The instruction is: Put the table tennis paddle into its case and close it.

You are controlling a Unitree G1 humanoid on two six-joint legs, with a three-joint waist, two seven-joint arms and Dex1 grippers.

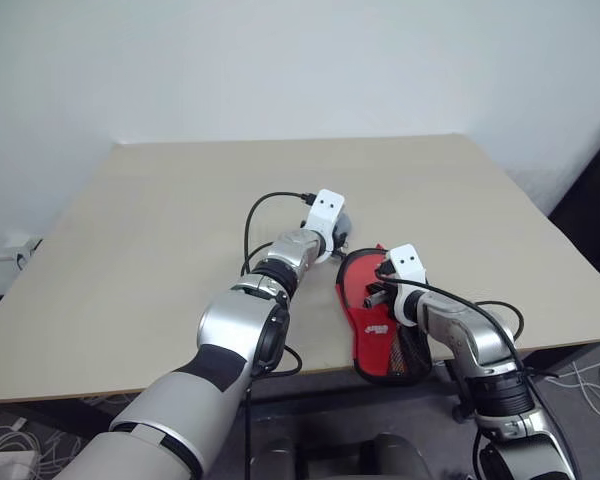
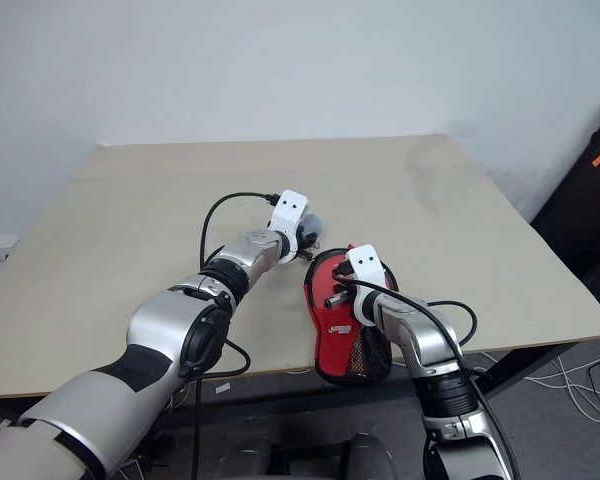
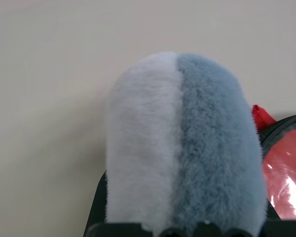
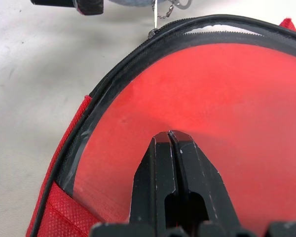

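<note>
The case lies red side up near the table's front edge, black-edged, with a small white logo. My right gripper is shut, its tips pressing on the case's see-through window. A smooth red surface shows through the window; I cannot tell the table tennis paddle apart from the case, and no handle shows. My left gripper is at the case's far end, shut on a fluffy white-and-grey zip pull. A thin chain joins that pull to the zip slider on the case's black rim.
The light wooden table stretches wide and bare to the left and behind the case. The case's near end reaches the front edge. A white wall stands behind; a dark object stands off the table's right side, and cables lie on the floor.
</note>
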